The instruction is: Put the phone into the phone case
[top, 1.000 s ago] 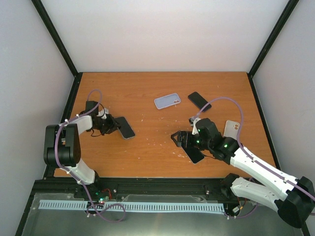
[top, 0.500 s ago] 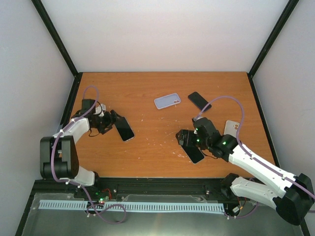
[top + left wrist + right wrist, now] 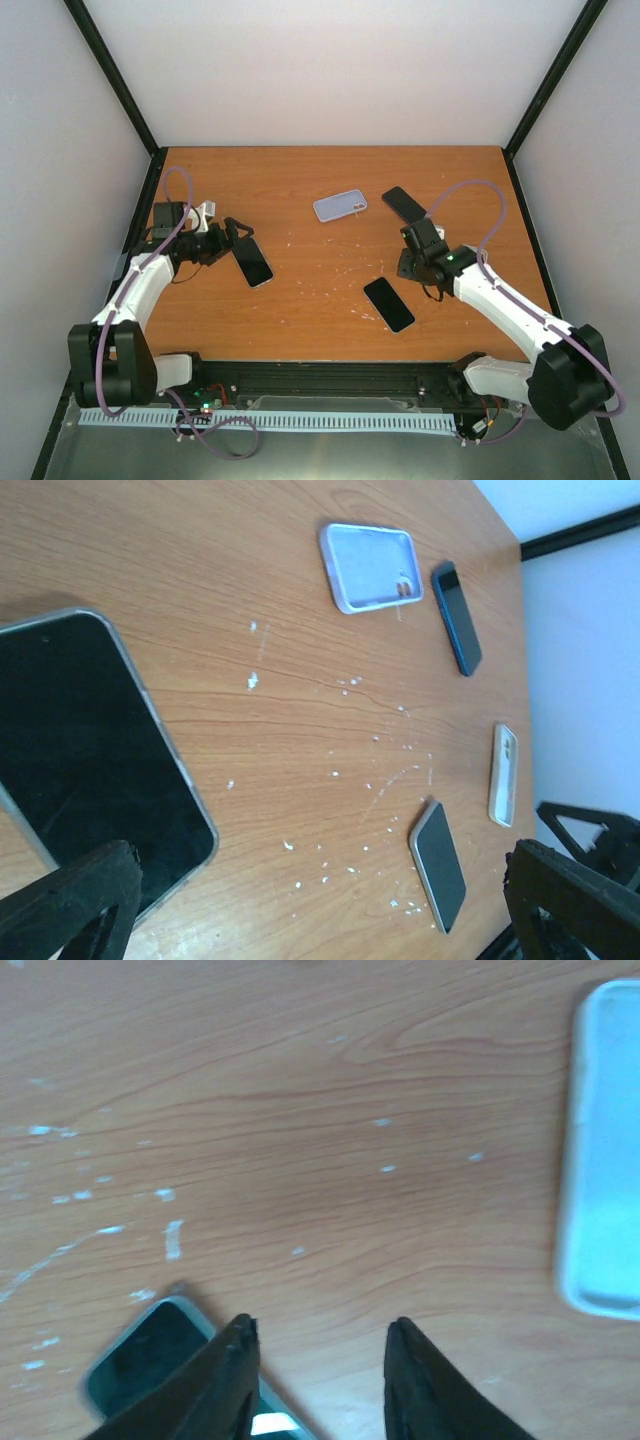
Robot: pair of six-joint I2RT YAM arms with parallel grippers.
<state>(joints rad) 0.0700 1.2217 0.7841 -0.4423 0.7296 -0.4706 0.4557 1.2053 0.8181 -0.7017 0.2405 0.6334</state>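
Three dark phones lie flat on the wooden table: one (image 3: 252, 262) at the left, one (image 3: 389, 304) near the front, one (image 3: 404, 204) at the back right. The lavender phone case (image 3: 340, 206) lies open side up at the back middle. My left gripper (image 3: 234, 236) stands wide open just left of the left phone (image 3: 90, 770), with nothing between its fingers. My right gripper (image 3: 408, 268) hovers behind and to the right of the front phone (image 3: 150, 1360). Its jaws are partly apart and empty, and the lavender case (image 3: 605, 1150) shows at the right edge of the right wrist view.
A white case (image 3: 503, 775) lies at the right side of the table; in the top view the right arm covers it. Black frame posts and white walls close in the table. White flecks mark the wood in the middle.
My left gripper opened, let go of the left phone and rose. My right gripper pulled back from the front phone toward the far right, and its jaws narrowed.
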